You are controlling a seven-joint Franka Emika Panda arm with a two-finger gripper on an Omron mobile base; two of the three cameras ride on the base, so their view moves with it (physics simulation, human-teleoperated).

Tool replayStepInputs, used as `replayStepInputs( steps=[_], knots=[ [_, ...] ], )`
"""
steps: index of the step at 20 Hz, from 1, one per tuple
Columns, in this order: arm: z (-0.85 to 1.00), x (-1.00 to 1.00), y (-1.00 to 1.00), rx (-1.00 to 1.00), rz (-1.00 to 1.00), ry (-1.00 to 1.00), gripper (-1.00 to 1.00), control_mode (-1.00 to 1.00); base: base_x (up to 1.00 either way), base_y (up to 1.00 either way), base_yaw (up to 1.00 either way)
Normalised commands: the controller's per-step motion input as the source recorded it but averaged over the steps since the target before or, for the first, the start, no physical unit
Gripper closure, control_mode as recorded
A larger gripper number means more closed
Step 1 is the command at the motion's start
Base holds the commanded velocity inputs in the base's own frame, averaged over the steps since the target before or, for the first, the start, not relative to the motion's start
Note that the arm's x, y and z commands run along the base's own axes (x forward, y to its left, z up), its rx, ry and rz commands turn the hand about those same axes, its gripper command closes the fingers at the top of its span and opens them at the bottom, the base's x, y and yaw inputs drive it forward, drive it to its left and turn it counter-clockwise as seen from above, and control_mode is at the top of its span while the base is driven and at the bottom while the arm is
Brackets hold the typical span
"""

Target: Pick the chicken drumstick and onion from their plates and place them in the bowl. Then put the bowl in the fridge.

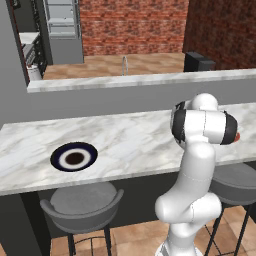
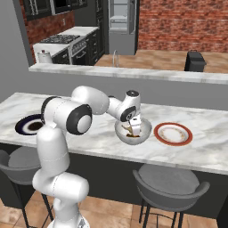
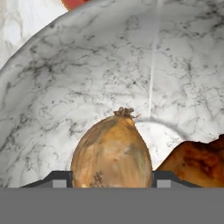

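Down inside the bowl (image 3: 52, 87), the gripper (image 3: 111, 181) has its fingers closed on the onion (image 3: 111, 151), presumably holding it low so it will settle rather than bounce out. It is tan-golden, smooth, with a dry tuft on top. Just beside it lies the chicken drumstick (image 3: 197, 164), dark orange-brown. Beyond, the red-rimmed plate (image 2: 173, 133) sits bare; the navy plate (image 1: 74, 156) stands well apart.

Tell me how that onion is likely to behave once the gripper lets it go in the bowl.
The onion is rounded, so it will probably roll down the bowl's curved wall toward the bottom. It may come to rest against the chicken drumstick lying beside it. Its papery-looking skin could be a little slippery between the gripper's fingers.
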Motion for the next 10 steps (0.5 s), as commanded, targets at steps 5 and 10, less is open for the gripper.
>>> replayStepInputs(
  steps=[5,10],
  knots=[
    [-0.09,0.03,0.0,0.01,0.0,0.0,1.0,-1.0,0.0,0.0,0.0],
    [-0.07,0.02,0.0,0.0,0.0,0.0,-1.0,-1.0,0.0,0.0,0.0]
  ],
)
